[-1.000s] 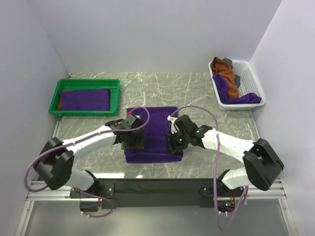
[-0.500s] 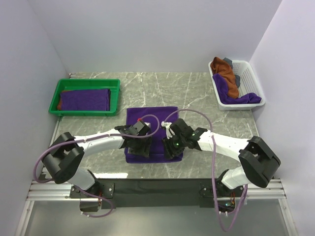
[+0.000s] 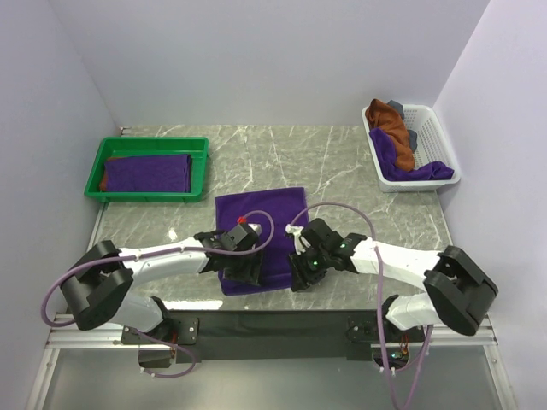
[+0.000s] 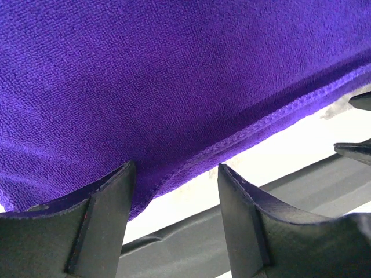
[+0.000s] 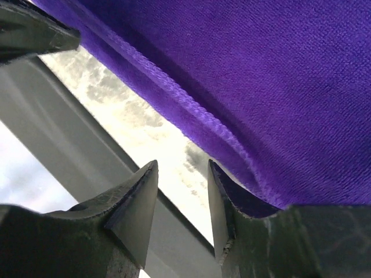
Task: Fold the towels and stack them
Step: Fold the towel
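Observation:
A deep purple towel point(image 3: 261, 226) lies spread flat on the marble table, slightly skewed. Both grippers are low at its near edge. My left gripper point(image 3: 244, 272) is at the near-left part. In its wrist view the jaws point(image 4: 177, 174) are open, with the towel's point(image 4: 174, 69) hem just ahead of them and beside the left finger point(image 4: 98, 220). My right gripper point(image 3: 301, 278) is at the near-right corner. It point(image 5: 182, 168) is open too, with bare table in the gap and the towel's point(image 5: 261, 69) hem running past the right finger point(image 5: 232, 231). Neither holds cloth.
A green tray point(image 3: 201, 171) at the back left holds a folded purple towel point(image 3: 147, 172) on a rust-brown one. A white basket point(image 3: 432, 128) at the back right holds a rust-brown towel point(image 3: 391, 124), a purple one point(image 3: 402, 166) and a grey item point(image 3: 397, 107). A black strip point(image 3: 273, 323) lines the table's front edge.
Both grippers have moved from the towel's middle toward its near edge, closer to the arm bases. The towel has shifted nearer and turned a little. The jaws have narrowed slightly.

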Controlling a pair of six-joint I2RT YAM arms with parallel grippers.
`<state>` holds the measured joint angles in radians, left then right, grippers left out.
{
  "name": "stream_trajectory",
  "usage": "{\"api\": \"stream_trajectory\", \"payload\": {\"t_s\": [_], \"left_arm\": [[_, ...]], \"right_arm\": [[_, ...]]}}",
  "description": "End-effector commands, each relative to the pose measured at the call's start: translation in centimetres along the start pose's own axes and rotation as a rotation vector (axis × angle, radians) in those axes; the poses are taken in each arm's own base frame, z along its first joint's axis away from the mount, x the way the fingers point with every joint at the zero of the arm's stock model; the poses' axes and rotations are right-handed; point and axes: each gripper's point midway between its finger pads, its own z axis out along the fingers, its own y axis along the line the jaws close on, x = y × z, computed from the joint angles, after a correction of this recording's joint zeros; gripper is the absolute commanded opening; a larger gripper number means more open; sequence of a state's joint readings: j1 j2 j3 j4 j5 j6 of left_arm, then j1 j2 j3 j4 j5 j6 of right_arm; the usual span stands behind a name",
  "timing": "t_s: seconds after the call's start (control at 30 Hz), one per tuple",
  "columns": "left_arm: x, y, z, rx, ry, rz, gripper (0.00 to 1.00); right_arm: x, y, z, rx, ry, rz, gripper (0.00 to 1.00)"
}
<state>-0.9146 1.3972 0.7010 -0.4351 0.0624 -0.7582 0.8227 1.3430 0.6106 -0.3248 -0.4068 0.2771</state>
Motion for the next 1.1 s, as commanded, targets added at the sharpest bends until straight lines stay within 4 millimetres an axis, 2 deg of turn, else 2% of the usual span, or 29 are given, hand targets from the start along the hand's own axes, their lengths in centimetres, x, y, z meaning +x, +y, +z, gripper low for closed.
{"api": "stream_trajectory", "payload": {"t_s": [0.0,0.1,0.2,0.33,0.47,0.6,0.87,1.07], "left_arm": [[2.0,0.4,0.0,-0.011,0.044,-0.013,0.65],[1.4,-0.3,-0.5,-0.003,0.012,0.011,0.65],[0.8,-0.8,-1.2,0.004,-0.012,0.033,0.66],[0.4,-1.1,-1.6,0.011,-0.036,0.032,0.66],[0.4,-1.0,-2.1,0.02,-0.057,0.019,0.67],[0.4,-1.3,-2.7,0.054,-0.076,0.012,0.68],[0.6,-1.6,-2.7,0.085,-0.079,-0.009,0.67],[0.6,-1.8,-2.5,0.084,-0.076,-0.032,0.66]], "right_arm": [[-2.1,1.7,-1.5,-0.038,-0.107,-0.033,0.47],[-4.5,2.0,-2.9,-0.01,-0.199,-0.061,0.48],[-6.2,1.9,-3.2,0.019,-0.226,-0.086,0.5],[-6.8,1.8,-1.6,0.01,-0.18,-0.107,0.51],[-6.0,1.1,0.3,0.009,-0.109,-0.11,0.52],[-4.7,0.9,1.0,-0.009,-0.06,-0.112,0.52],[-2.6,1.9,0.2,-0.072,-0.026,-0.126,0.49],[-0.8,1.9,0.8,-0.096,0.016,-0.092,0.47]]}}
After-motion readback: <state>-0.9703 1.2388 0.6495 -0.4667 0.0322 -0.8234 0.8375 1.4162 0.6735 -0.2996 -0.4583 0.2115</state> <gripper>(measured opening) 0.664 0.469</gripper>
